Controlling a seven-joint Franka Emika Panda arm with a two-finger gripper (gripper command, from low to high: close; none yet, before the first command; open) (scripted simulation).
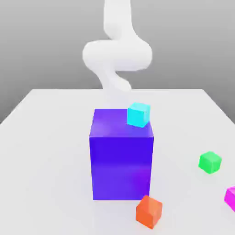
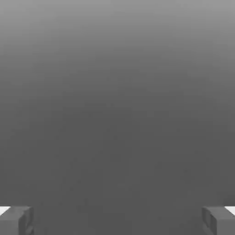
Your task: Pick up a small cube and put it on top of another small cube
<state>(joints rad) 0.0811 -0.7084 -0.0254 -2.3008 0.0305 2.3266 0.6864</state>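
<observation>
**Gripper wide open and empty, magenta cube far off at the table's edge**

Your small magenta cube (image 1: 231, 197) sits on the white table (image 1: 46, 151), at the exterior view's right border, partly cut off there. Take the big blue block (image 1: 121, 158) as your landmark: the magenta cube lies well to its right and nearer the camera. The green cube (image 1: 210, 162) sits between them, nearer the magenta one and apart from it. The orange-red cube (image 1: 149, 211) lies just off the block's near right corner. A cyan cube (image 1: 138, 114) rests on the block's top, at the middle of its right edge.

In the hand view your gripper (image 2: 117, 220) has its two fingers (image 2: 17, 219) spread fully apart, with nothing between them and nothing touched.

The white arm (image 1: 117, 55) rises behind the block, folded high above the table.

You have bare table to the block's left and behind it.
</observation>
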